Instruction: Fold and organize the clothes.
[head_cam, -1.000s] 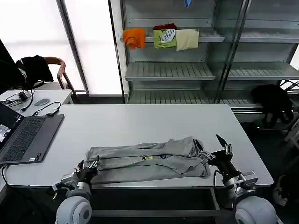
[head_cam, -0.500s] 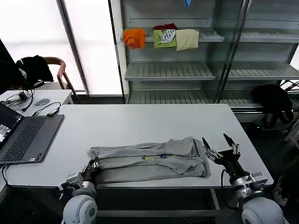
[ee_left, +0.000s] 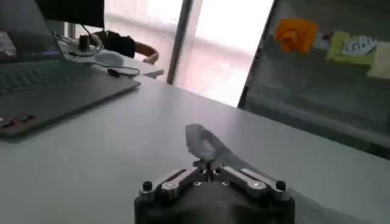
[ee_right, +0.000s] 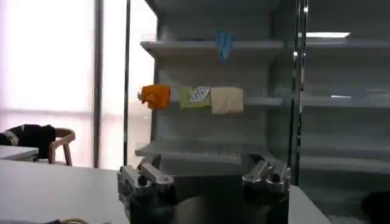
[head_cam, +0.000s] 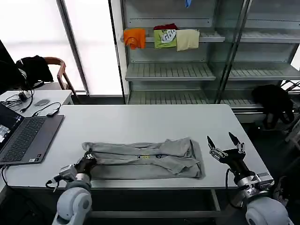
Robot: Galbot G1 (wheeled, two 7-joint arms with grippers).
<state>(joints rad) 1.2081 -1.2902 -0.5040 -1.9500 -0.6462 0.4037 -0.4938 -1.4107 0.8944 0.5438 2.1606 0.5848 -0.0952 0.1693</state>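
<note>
The laptop (head_cam: 26, 136) sits at the desk's (head_cam: 140, 119) left edge, and everything else is placed from the shirt (head_cam: 143, 159), which lies as a long folded band along the near part of the desk. At the shirt's left end the left gripper (head_cam: 86, 161) is closed on a pinch of grey cloth; the left wrist view shows its jaws (ee_left: 210, 173) shut with a tuft of fabric rising between them. Compared with a second ago, the whole band has slid toward the laptop and is still wrinkled, so the left arm appears to have been dragging it along.

Just past the shirt's right end, the right gripper (head_cam: 225, 146) now stands clear of the cloth with its jaws spread wide, where a second ago it was at that edge. That release suggests the lengthwise fold is set; a crosswise fold likely remains.
</note>
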